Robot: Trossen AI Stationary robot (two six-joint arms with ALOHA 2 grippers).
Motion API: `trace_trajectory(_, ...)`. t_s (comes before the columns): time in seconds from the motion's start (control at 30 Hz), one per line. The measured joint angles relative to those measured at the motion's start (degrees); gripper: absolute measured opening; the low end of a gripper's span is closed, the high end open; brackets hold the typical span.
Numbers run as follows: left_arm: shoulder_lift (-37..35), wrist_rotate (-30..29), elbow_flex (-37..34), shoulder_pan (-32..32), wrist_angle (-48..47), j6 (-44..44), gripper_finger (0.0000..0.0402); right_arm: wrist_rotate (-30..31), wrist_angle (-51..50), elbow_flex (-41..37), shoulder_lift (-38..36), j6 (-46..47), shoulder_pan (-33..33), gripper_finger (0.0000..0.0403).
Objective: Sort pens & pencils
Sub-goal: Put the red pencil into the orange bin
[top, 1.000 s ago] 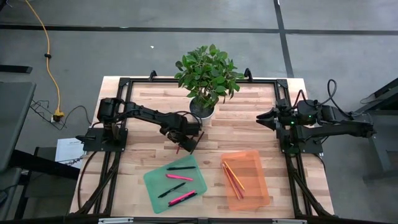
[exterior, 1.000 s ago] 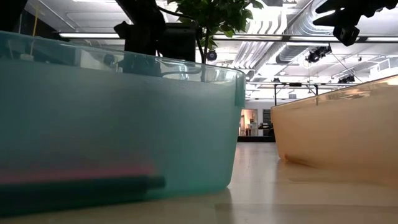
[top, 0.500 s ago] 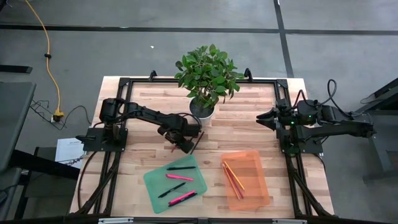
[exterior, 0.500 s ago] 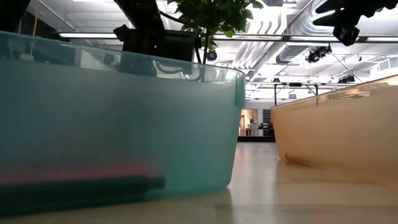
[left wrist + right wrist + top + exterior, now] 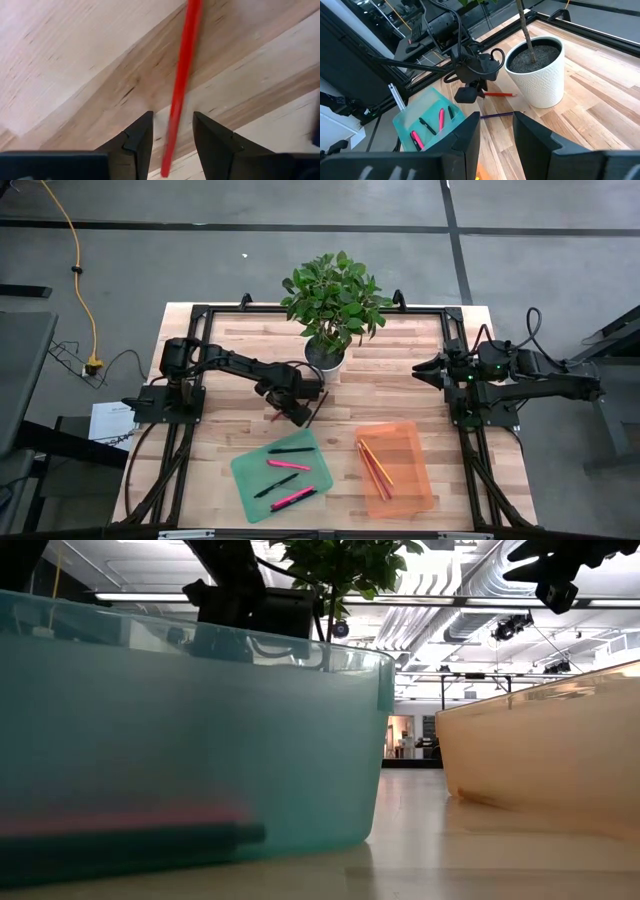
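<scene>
A red pencil (image 5: pixel 182 75) lies flat on the wood table. My left gripper (image 5: pixel 172 115) points down over the pencil's end, open, with one finger on each side and neither touching it. In the high view the left gripper (image 5: pixel 286 414) is just in front of the plant pot, with the red pencil (image 5: pixel 273 420) beside it. A dark pencil (image 5: pixel 318 411) lies on the table just to the right of it. Pink and black pens (image 5: pixel 285 465) lie in the green tray (image 5: pixel 250 480). Several pencils (image 5: pixel 375 465) lie in the orange tray (image 5: pixel 410 480). My right gripper (image 5: pixel 420 368) waits open at the table's right side.
A potted plant in a white pot (image 5: pixel 325 355) stands at the far middle of the table, close behind my left gripper. The low view looks along the walls of the green tray (image 5: pixel 190 740) and the orange tray (image 5: pixel 540 760). Bare wood shows between the trays and the pot.
My left gripper has shifted a little toward the table's left edge and now stands over the red pencil. My right arm has kept still.
</scene>
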Motion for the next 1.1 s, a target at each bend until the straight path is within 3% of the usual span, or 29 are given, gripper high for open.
trace_trajectory(0.6, 0.00, 0.85, 0.02, 0.00, 1.73, 2.14, 0.0124, 0.01, 0.00, 0.00, 0.00, 0.00, 0.01, 0.0108)
trace_trajectory(0.97, -0.09, 1.09, 0.05, 0.00, 1.96, 3.28, 0.0010, 0.01, 0.00, 0.00, -0.02, -0.02, 0.01, 0.0108)
trace_trajectory(1.1, -0.09, 1.49, 0.11, 0.02, 2.02, 3.47, 0.0018, 0.01, 0.00, 0.00, 0.00, -0.02, -0.02, 0.0108)
